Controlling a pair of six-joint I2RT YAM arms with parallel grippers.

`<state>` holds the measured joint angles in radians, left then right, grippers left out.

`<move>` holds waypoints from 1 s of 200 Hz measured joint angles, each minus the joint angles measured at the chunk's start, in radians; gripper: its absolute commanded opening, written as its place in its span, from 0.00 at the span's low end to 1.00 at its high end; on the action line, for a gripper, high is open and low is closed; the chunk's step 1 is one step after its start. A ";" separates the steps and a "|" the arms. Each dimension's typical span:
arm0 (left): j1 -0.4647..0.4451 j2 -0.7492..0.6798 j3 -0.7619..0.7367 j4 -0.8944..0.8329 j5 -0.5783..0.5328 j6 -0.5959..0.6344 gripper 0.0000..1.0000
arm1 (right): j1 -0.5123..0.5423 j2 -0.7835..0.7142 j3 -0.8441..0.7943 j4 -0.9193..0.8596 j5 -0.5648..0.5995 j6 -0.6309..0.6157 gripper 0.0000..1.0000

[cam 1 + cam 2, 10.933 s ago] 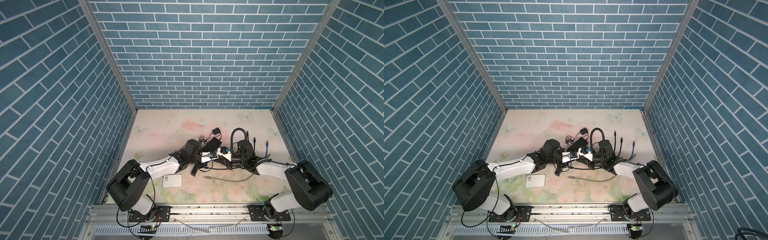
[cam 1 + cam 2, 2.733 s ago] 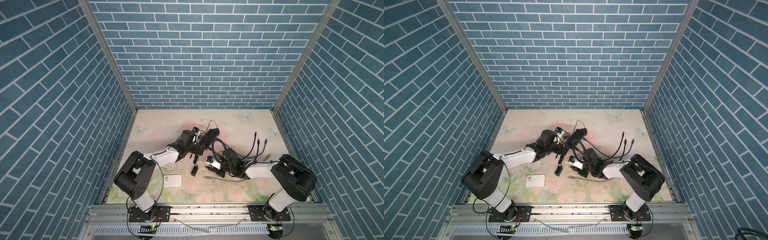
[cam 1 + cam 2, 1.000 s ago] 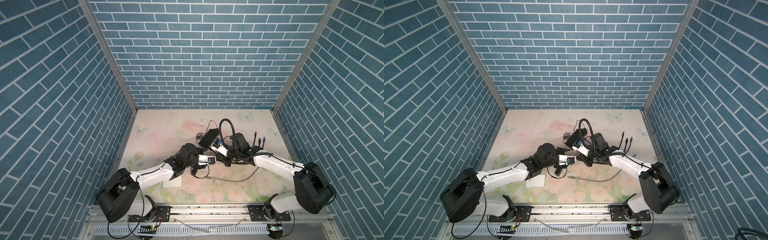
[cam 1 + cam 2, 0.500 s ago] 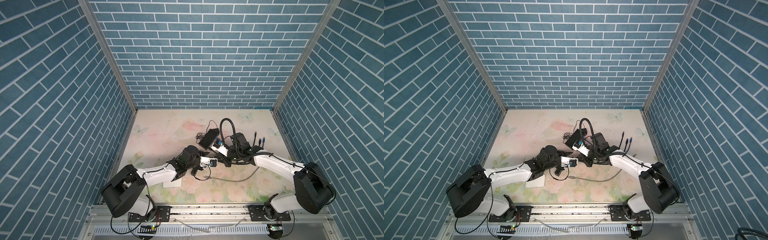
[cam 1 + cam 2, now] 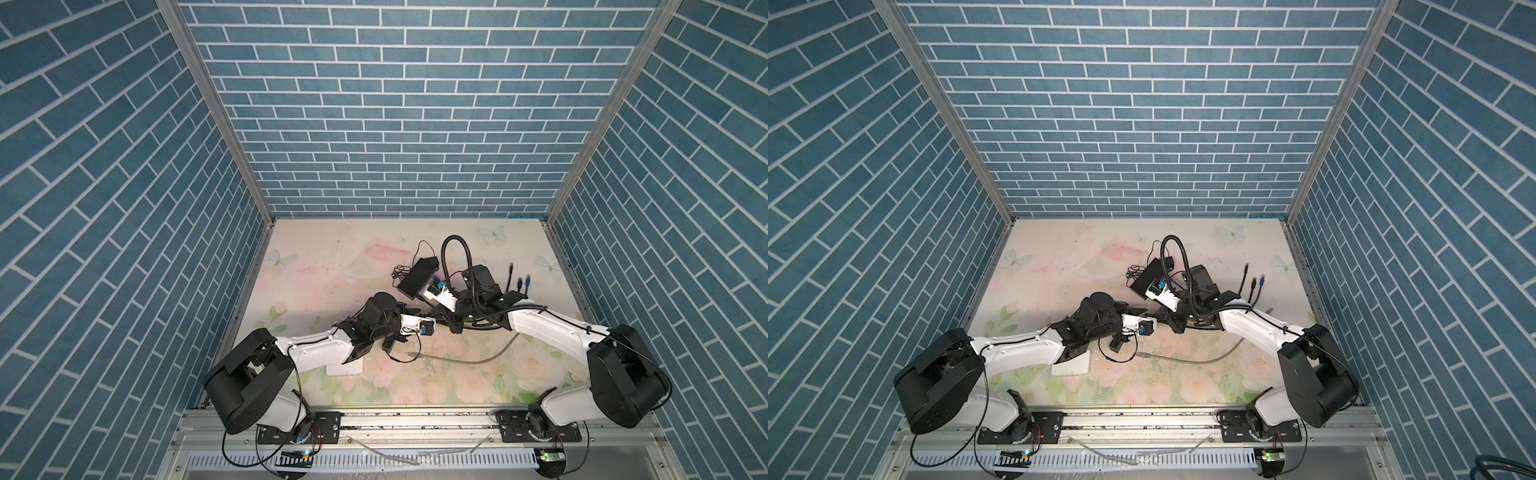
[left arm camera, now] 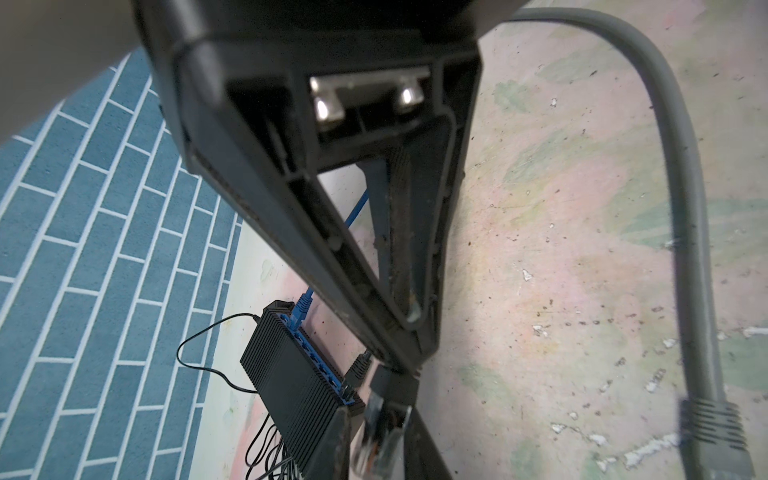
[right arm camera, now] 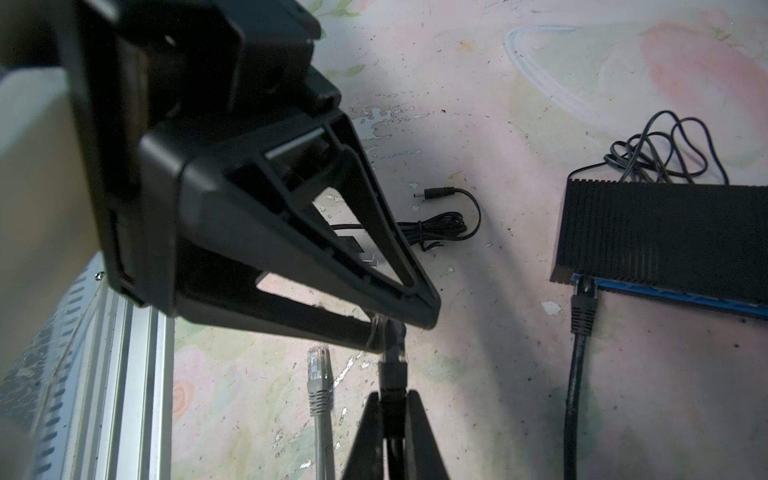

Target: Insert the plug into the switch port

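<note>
left gripper closing on the clear head of the plug [image 6: 374, 428], right gripper closed on the black boot just behind it, tip to tip at mid-table. held short of the switch [image 7: 665, 237] lying a little farther back, blue port face turned right, with a black cable [image 7: 584, 316] and a blue cable [image 6: 301, 309] seated in it. grey cable [image 7: 319, 382] loose on the table [image 7: 498, 124], nearer than the grippers.

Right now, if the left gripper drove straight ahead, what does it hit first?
Likely the right gripper: it sits nose to nose with the left gripper, both at the plug. There looks to be almost no room between them.
</note>
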<state>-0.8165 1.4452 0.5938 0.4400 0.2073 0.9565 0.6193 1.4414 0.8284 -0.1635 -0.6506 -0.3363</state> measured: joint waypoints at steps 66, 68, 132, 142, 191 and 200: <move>0.001 -0.005 0.020 -0.074 0.017 -0.013 0.15 | 0.000 -0.001 -0.002 0.008 0.007 -0.001 0.11; 0.001 -0.005 0.023 -0.080 0.018 -0.014 0.15 | 0.000 -0.002 -0.002 0.008 0.008 -0.002 0.13; 0.017 0.021 0.109 -0.232 0.116 -0.067 0.14 | 0.000 -0.105 -0.090 0.134 0.054 -0.082 0.35; 0.022 0.026 0.113 -0.242 0.130 -0.075 0.14 | 0.003 -0.120 -0.119 0.157 0.064 -0.103 0.37; 0.082 0.041 0.117 -0.287 0.221 -0.110 0.14 | 0.039 -0.149 -0.246 0.285 0.145 -0.213 0.37; 0.094 0.049 0.121 -0.304 0.242 -0.113 0.14 | 0.045 -0.154 -0.262 0.323 0.163 -0.220 0.37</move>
<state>-0.7227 1.4940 0.7151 0.1360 0.4492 0.8436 0.6640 1.2877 0.5659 0.1596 -0.4881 -0.5564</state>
